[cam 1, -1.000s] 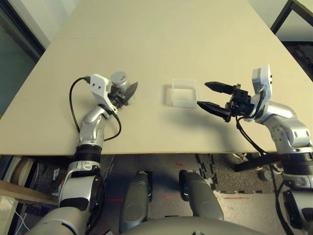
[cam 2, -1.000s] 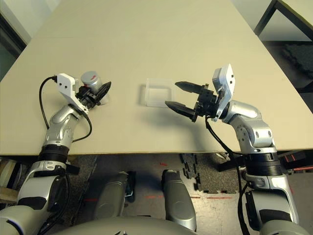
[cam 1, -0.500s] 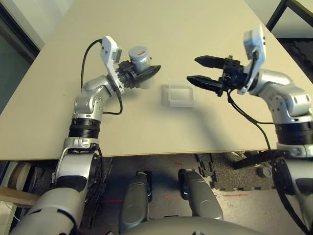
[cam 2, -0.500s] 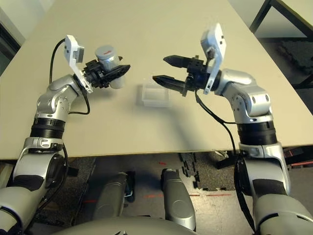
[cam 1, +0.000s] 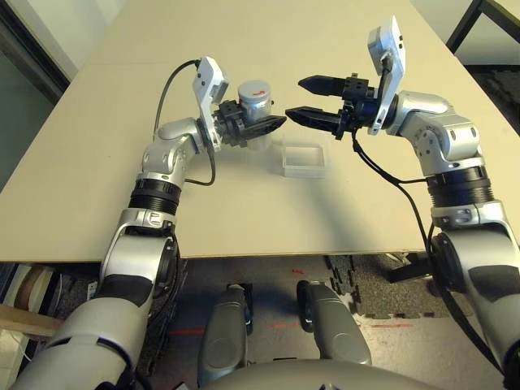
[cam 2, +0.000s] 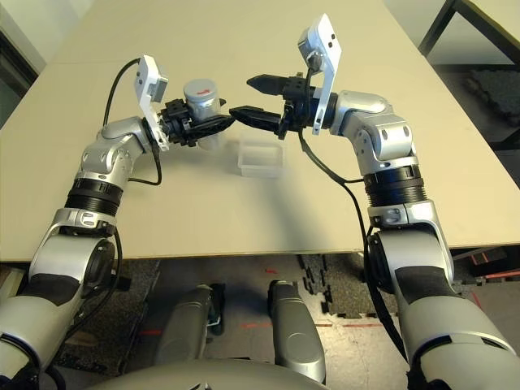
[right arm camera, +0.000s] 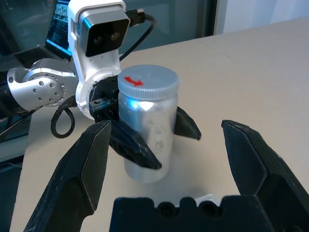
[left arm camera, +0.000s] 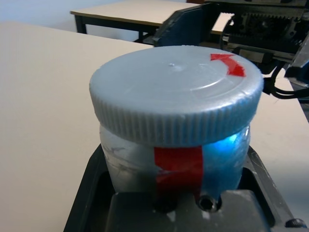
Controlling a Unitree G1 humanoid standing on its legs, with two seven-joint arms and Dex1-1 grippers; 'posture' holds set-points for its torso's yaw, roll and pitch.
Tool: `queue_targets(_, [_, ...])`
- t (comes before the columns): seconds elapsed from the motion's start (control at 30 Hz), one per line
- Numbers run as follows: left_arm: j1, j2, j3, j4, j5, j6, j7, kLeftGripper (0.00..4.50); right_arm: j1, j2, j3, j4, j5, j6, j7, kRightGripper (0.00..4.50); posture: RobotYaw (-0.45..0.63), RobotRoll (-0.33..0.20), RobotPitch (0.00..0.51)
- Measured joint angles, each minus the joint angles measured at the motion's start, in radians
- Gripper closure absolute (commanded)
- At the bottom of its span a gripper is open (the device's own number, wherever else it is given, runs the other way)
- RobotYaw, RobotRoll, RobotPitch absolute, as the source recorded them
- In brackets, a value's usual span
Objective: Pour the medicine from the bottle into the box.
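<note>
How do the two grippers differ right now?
1. The left gripper is shut on the capped bottle; the right gripper is open and holds nothing.
2. Left points toward the right one; right points back, at the bottle's cap.
Both hover above the table.

L hand (cam 1: 264,130) clamped, R hand (cam 1: 306,97) agape

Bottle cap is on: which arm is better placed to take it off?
Right. Its open pincer points at the cap from close by, while the left pincer is shut on the bottle.
</note>
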Motion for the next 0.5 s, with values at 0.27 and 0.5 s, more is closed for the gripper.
queue_targets(0.27, [-0.095,-0.069,0.000,0.107,0.023,-0.077,-0.008,1.93,-0.022,0.014,0.000,0.025,-0.020,-0.009,0.009,0.00,-0.12,0.000,0.146])
queue_targets(0.5, [-0.098,-0.086,-0.001,0.148,0.034,-0.106,-0.023,1.93,-0.031,0.013,-0.002,0.025,-0.028,-0.009,0.009,0.00,-0.13,0.000,0.146])
